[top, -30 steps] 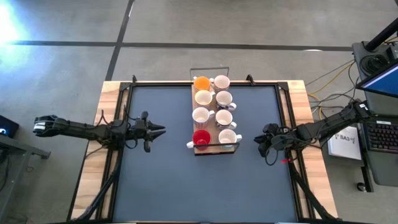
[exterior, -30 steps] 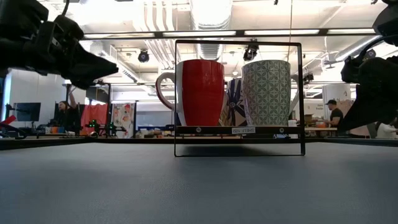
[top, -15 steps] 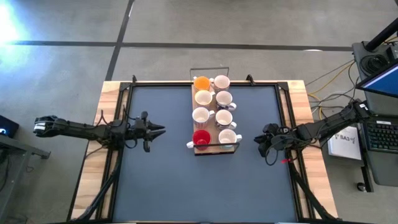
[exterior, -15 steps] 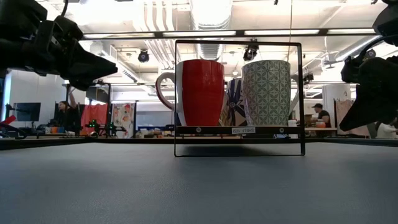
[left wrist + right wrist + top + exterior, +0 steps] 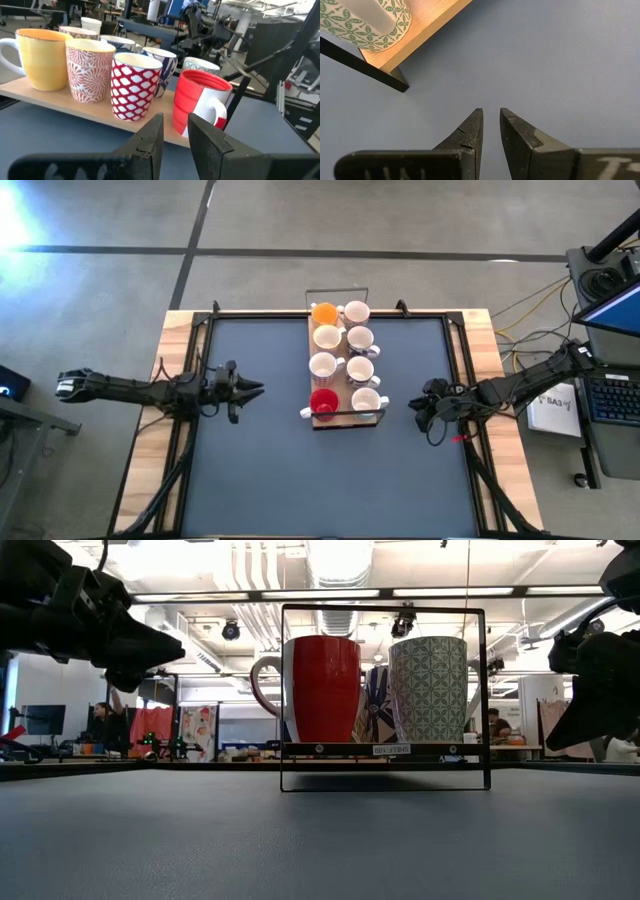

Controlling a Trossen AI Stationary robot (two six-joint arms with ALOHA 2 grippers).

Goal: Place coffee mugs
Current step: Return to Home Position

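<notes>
Several coffee mugs stand on their bottoms in two rows on a wooden board (image 5: 346,419) at the table's middle, inside a thin black wire frame (image 5: 385,610). The orange mug (image 5: 323,312) is at the far end and the red mug (image 5: 323,401) at the near end. The others are white or patterned. My left gripper (image 5: 258,390) hovers level to the left of the board, pointing at the red mug (image 5: 200,102), shut with only a slit and nothing in it. My right gripper (image 5: 415,405) hangs right of the board, tipped down over the mat, also shut and empty.
The dark mat (image 5: 320,480) lies bare to the left, right and near side of the board. Wooden table rims (image 5: 175,340) border it. A green-patterned mug (image 5: 365,22) sits at the board's corner near my right gripper. A keyboard (image 5: 612,395) and cables lie off the table's right edge.
My left gripper has rolled a little about the line it points along, without leaving its place. The mugs, the board and my right gripper have kept still.
</notes>
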